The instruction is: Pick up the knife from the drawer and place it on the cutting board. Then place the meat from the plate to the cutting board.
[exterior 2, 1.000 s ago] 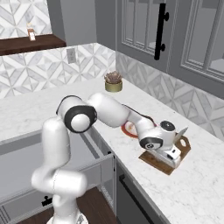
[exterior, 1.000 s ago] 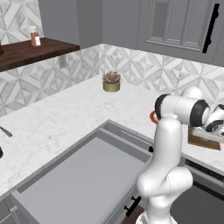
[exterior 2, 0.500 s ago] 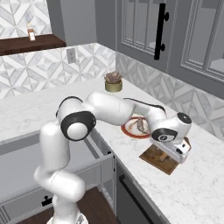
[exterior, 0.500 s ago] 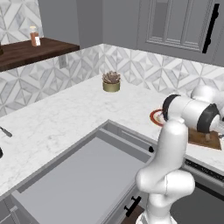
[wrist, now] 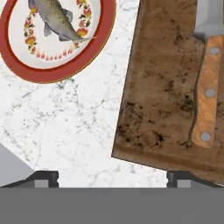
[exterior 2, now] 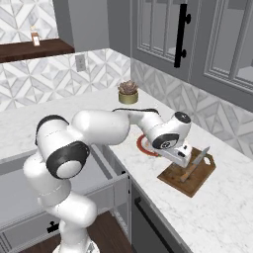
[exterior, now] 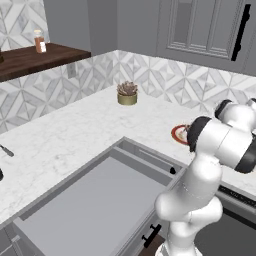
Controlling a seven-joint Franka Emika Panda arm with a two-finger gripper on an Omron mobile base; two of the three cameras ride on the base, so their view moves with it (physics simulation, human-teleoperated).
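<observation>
Knife (wrist: 205, 87) on cutting board (wrist: 162, 87), plate (wrist: 57, 48) beside

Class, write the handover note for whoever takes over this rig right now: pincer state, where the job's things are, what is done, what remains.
Pincer: open, holding nothing, over the counter between plate and board.
Knife: lying on the cutting board, blade towards the backsplash. First step done.
Meat: on the plate, beside the board, untouched.
Drawer: standing open.
Left: grasp the meat and set it on the board next to the knife.
</observation>
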